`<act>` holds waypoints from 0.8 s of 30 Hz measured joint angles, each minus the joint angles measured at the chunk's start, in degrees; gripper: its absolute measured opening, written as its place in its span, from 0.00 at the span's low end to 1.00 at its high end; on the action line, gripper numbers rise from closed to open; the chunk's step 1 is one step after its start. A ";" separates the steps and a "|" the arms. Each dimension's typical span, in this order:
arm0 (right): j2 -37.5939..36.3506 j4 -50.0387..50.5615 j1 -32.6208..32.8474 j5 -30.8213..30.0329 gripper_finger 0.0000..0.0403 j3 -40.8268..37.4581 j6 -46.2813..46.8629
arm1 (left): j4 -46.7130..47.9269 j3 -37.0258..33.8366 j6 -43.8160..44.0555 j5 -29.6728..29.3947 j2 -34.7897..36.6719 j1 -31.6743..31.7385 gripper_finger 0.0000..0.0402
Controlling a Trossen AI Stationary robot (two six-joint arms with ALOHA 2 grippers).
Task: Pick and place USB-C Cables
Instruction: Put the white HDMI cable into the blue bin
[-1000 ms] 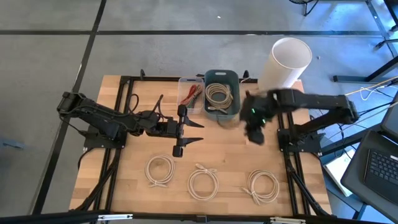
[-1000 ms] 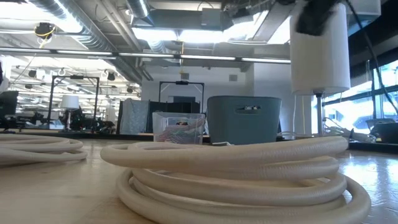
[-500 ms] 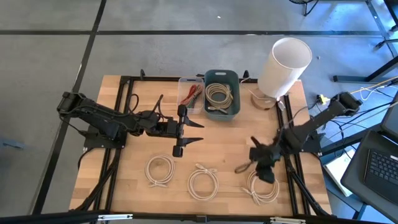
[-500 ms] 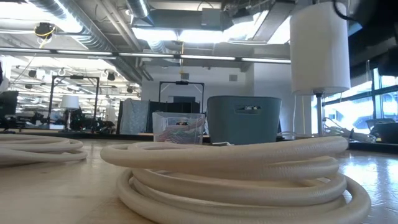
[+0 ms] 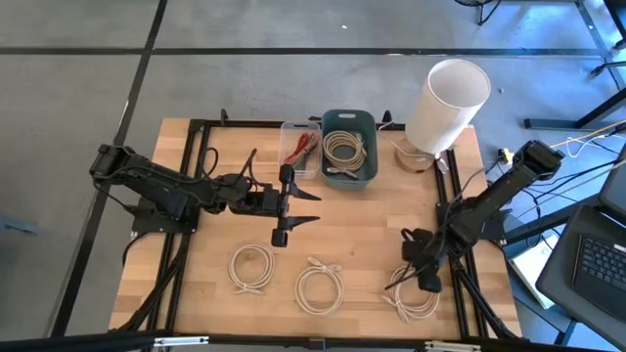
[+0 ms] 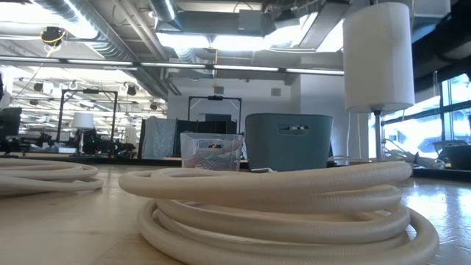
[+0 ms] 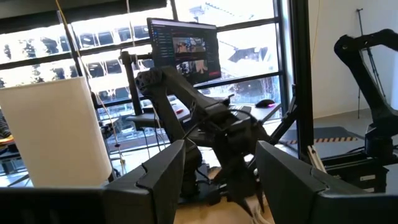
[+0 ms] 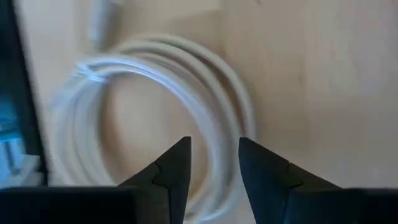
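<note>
Teal bin (image 5: 349, 174) holds one cream coil (image 5: 342, 149); right claw (image 5: 409, 281) open, left claw (image 5: 303, 208) open.

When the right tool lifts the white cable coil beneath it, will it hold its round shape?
Probably only partly: the coil shows loose, uneven loops, so it may sag. The right tool, open above one side's bundled strands, would likely grip it off-centre.
</note>
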State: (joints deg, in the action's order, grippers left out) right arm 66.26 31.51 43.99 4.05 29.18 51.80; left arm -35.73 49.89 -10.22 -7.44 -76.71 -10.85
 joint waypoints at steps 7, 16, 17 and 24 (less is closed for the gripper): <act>0.02 -0.64 -0.02 0.01 0.34 -3.74 -0.07 | -0.02 0.00 0.00 0.00 0.00 0.02 0.48; 0.04 -7.86 -0.02 3.68 0.34 -5.30 6.63 | -0.02 0.00 0.00 0.00 0.00 0.02 0.48; 0.04 -8.76 -0.02 3.68 0.34 -5.30 6.99 | 0.00 0.00 0.02 0.00 0.00 0.02 0.48; 0.04 -10.01 0.78 3.64 0.34 -5.30 11.45 | 0.00 0.00 0.00 0.00 0.00 0.01 0.48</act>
State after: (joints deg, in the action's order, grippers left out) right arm 66.30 21.50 44.76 7.69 23.88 63.26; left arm -35.73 49.89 -10.22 -7.44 -76.71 -10.84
